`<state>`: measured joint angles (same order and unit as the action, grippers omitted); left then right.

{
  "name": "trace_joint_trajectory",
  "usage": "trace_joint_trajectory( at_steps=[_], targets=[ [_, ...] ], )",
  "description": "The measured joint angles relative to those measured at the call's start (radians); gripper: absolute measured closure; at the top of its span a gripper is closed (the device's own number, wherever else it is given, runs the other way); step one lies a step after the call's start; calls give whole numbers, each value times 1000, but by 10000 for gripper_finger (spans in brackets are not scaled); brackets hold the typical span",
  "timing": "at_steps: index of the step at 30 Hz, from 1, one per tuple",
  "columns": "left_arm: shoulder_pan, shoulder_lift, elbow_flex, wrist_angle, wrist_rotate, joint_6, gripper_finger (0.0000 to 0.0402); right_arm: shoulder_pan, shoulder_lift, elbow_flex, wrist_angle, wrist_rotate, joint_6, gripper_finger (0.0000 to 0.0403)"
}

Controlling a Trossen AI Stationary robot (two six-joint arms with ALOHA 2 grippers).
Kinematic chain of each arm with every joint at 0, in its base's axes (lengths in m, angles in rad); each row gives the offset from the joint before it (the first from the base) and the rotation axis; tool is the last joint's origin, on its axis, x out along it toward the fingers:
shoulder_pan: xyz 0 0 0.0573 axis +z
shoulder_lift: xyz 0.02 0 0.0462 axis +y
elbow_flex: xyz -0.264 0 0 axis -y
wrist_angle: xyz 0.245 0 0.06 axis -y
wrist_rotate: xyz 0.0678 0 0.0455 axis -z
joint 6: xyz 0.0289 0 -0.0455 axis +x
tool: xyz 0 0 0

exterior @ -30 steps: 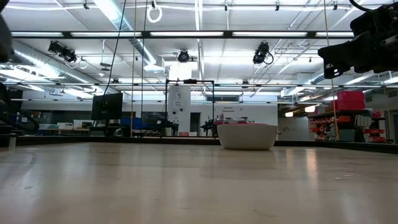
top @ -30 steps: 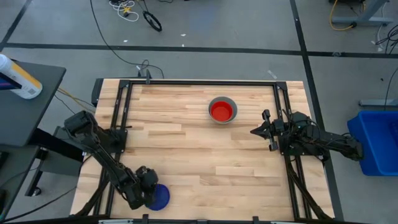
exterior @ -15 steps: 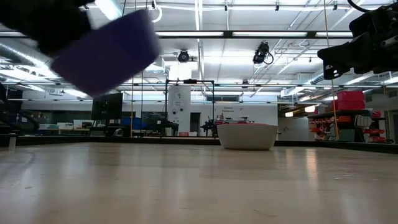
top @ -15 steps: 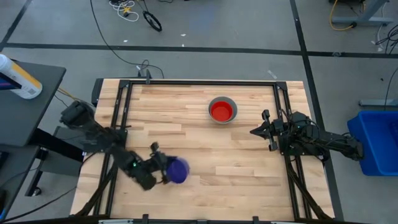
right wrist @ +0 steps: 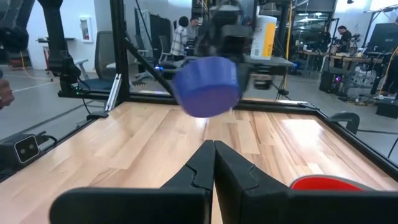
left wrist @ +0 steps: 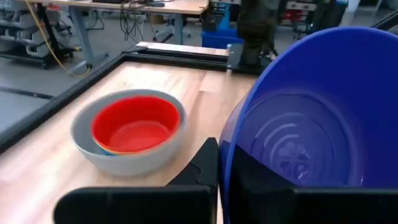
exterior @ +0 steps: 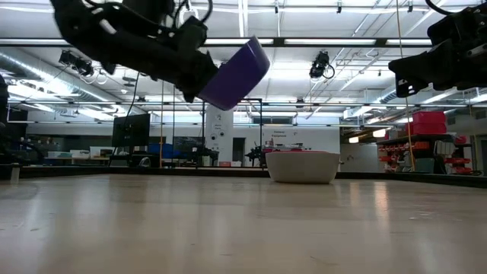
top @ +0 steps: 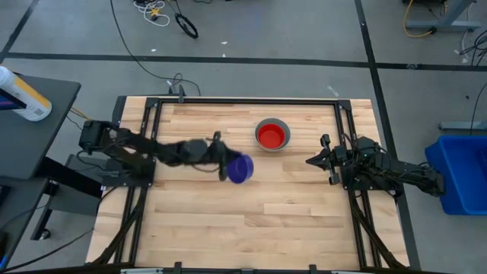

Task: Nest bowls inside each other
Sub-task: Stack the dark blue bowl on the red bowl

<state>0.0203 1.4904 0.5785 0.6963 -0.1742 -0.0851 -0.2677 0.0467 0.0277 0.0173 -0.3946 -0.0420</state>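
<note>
1. The left gripper (top: 226, 164) hangs above the middle of the counter (top: 228, 221), its arm reaching in from the left edge. Its jaws are closed tight on the rim of the dark blue bowl (top: 240, 169), which is carried clear of the wood.
2. In the low view the dark blue bowl (exterior: 234, 74) is tilted and well above the counter (exterior: 243, 228), with the left gripper (exterior: 199, 76) clamped on its near-left side.
3. From the left wrist view the dark blue bowl (left wrist: 311, 118) fills the frame on one side, its hollow turned toward the camera, one dark finger pressed against its wall.
4. Farther back and a little to the right of the carried bowl, the grey bowl (top: 272, 135) sits on the counter near the rear edge. The red bowl (top: 272, 137) is nested inside it.
5. The left wrist view shows the red bowl (left wrist: 135, 123) seated inside the grey bowl (left wrist: 127, 158), with a thin sliver of another colour between their rims; which bowl that is I cannot tell.
6. The right gripper (top: 310, 160) waits at the right side of the counter, pointing inward, its jaws pressed together and holding nothing.
7. Beyond the counter's right side a blue bin (top: 460, 171) stands on the floor (top: 304, 38).
</note>
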Motion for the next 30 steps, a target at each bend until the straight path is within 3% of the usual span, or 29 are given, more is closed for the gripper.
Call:
trace_joint_trajectory(
  at_steps=[5, 9, 20, 30],
  targets=[
    [127, 14, 123, -78, 126, 93, 395, 0, 0, 0, 0, 0, 0, 390],
    [201, 127, 267, -145, 233, 146, 395, 0, 0, 0, 0, 0, 0, 390],
    [329, 515, 775, -500, 297, 245, 395, 0, 4, 0, 1, 1, 0, 390],
    [406, 639, 1038, -806, 328, 276, 395, 0, 14, 0, 1, 2, 0, 390]
  ],
)
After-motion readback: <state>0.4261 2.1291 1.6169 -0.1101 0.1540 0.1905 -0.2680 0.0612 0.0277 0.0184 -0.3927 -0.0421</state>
